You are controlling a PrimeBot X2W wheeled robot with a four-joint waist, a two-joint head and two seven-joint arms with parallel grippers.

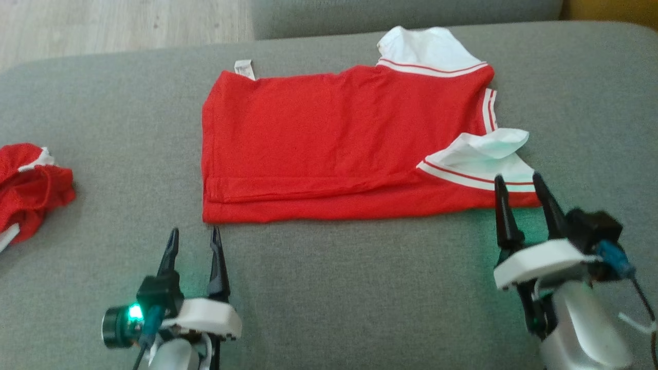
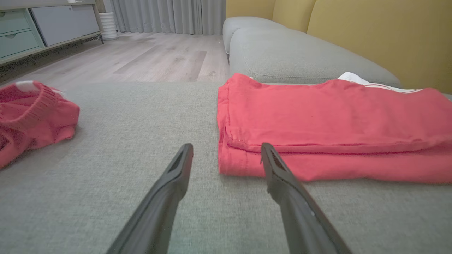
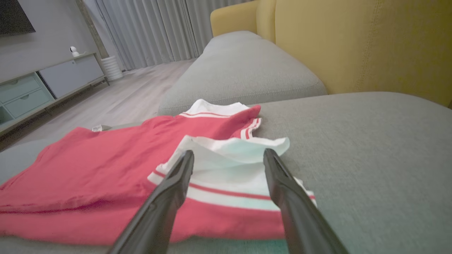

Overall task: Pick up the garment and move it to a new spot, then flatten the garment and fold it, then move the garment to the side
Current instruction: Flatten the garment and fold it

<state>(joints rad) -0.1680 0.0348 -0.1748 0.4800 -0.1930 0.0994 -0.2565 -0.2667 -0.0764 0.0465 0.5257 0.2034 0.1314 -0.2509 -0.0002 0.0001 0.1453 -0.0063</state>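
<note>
Home living room, grey sofa (image 3: 247,70), curtains (image 3: 148,31), drawer cabinet (image 3: 53,81), wood floor (image 2: 148,60)

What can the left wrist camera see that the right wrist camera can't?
Left wrist view: a crumpled red garment off to one side. Right wrist view: the striped white sleeve folded onto the shirt, and a dark screen on the wall. Both: the red shirt, grey sofa, yellow backrest and curtains.

You have a red, white-sleeved cloth garment (image 1: 318,133), matt and smooth, on a grey sofa cushion (image 1: 360,288) of coarse woven fabric; your left hand (image 2: 226,145) has smooth, matt dark plastic fingers (image 2: 171,190).
</note>
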